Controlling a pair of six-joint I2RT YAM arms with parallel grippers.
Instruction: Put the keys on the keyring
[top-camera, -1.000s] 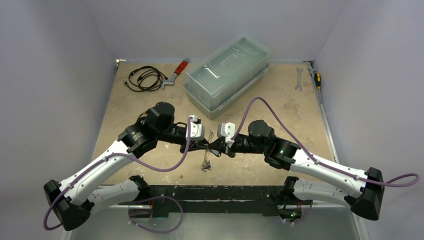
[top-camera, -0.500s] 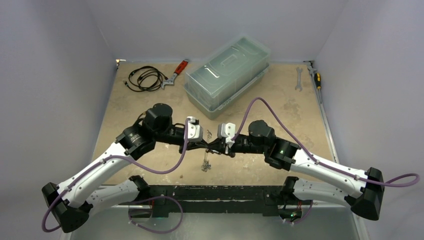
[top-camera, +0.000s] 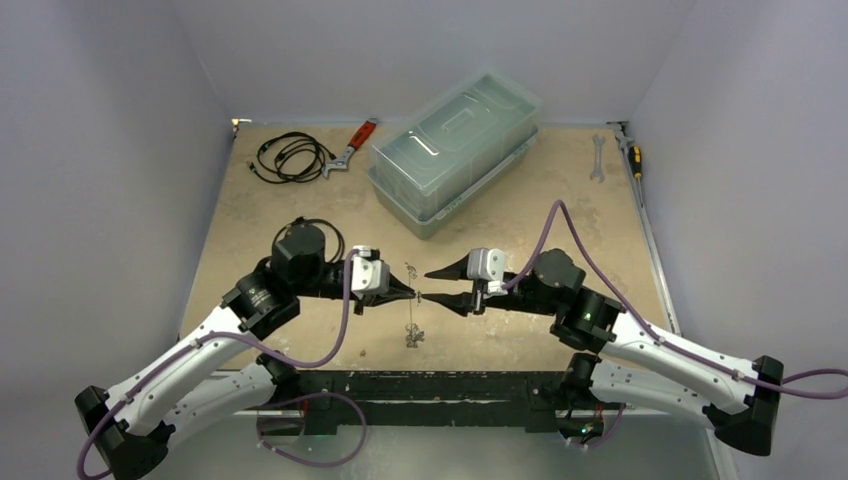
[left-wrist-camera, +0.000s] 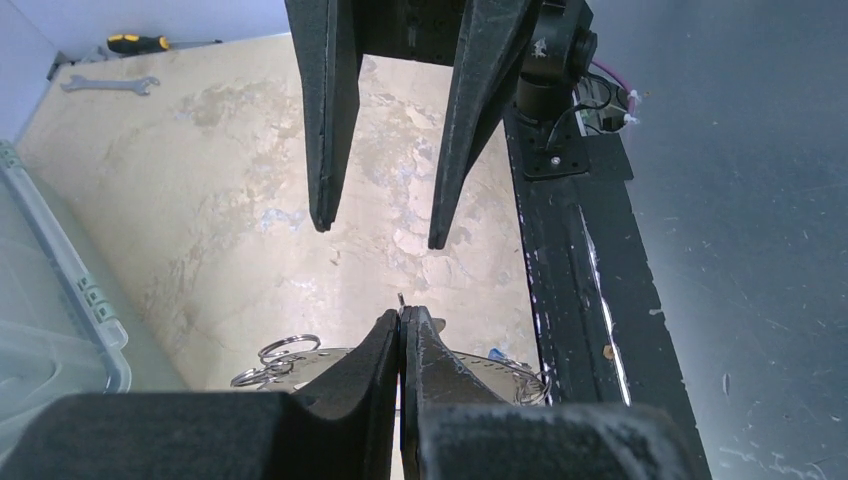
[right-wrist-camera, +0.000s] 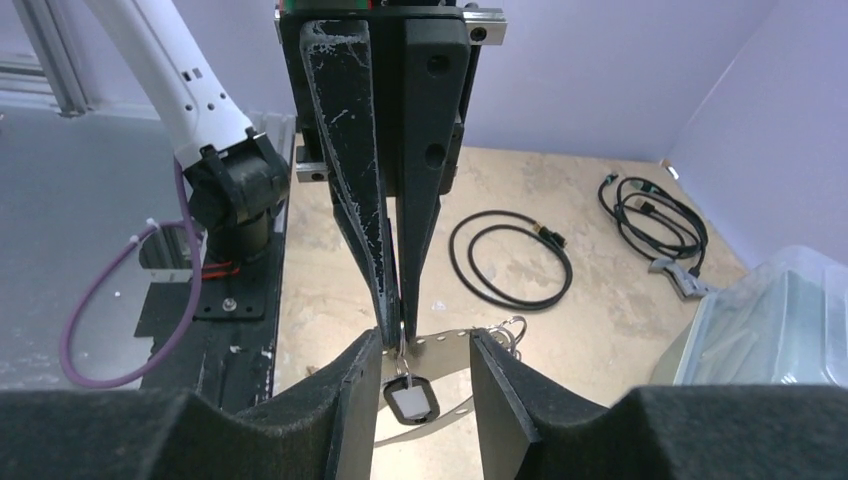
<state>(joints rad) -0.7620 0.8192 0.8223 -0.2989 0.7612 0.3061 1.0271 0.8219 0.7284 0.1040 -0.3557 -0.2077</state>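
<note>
My left gripper is shut on a small silver key whose black tag hangs from its tips, high above the table. The key's tip pokes out between the closed fingers. My right gripper faces it tip to tip, open and empty, with its fingers either side of the hanging tag. The keyring, a thin white band with holes, hangs at my left gripper's tips and also shows in the left wrist view. Small silver rings and a blue tag sit at its ends.
A clear plastic box stands at the back centre. A black cable bundle and a red-handled wrench lie at the back left. A spanner and a screwdriver lie at the back right. A black cable loop lies beneath the left arm.
The two arms have drawn apart: the left gripper moved left and the right gripper moved right. Their tips overlapped before and now just face each other, the right one open.
</note>
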